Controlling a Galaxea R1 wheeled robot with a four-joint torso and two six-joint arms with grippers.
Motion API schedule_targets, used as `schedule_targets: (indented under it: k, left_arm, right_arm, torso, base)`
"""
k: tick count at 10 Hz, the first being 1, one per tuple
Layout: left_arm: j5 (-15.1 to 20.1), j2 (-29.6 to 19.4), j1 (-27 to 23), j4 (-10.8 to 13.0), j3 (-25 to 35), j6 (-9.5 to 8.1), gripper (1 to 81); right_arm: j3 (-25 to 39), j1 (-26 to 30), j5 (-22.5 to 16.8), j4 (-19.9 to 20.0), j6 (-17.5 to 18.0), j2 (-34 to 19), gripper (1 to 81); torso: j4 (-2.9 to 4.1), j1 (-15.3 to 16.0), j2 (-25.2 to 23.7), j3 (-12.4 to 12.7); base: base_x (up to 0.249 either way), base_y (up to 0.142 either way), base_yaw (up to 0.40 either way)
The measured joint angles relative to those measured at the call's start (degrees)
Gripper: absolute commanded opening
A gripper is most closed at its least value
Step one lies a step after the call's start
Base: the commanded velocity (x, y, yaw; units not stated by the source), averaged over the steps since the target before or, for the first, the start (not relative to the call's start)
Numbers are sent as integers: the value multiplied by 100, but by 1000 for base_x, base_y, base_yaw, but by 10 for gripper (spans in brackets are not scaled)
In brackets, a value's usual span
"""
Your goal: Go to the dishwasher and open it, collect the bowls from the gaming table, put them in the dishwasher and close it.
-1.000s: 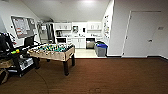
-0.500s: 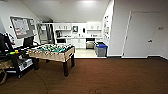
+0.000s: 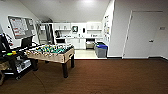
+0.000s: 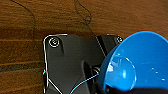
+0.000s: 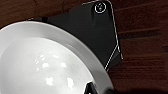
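Observation:
A bright blue bowl (image 4: 140,65) hangs over the brown wood-pattern floor in the left wrist view, and my left gripper (image 4: 130,90) is shut on its rim. In the right wrist view a glossy white bowl (image 5: 42,62) is carried the same way, with my right gripper (image 5: 96,90) shut on its edge. Far ahead in the head view, the kitchen nook has a grey unit under the counter (image 3: 90,45), which looks like the dishwasher; I cannot tell how its door stands. The gaming table is the table-football table, in view left of centre.
The table-football table (image 3: 53,51) with a green field stands left of centre. A dark cart with a monitor (image 3: 10,57) is at the far left. A blue-lidded grey bin (image 3: 101,50) sits by the nook's right wall, and a closed white door (image 3: 141,35) is on the right.
The whole head view has slid slightly, with the table-football table a touch further left. The camera has moved; nothing in the room has.

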Motion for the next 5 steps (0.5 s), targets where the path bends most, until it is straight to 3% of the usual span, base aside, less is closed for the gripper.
schedule_targets:
  k: [3, 5]
  left_arm:
    - [-11, -2, -30, 0, -5, 0, 10]
    - [-11, -2, -17, 2, -5, 2, 10]
  right_arm:
    - [1, 5, 5, 0, 0, 41, 10]
    - [4, 2, 5, 0, 0, 28, 10]
  torso:
    - [0, 0, -2, 0]
    - [0, 0, -2, 0]
  base:
    - [135, 0, 0]
    - [148, -65, 0]
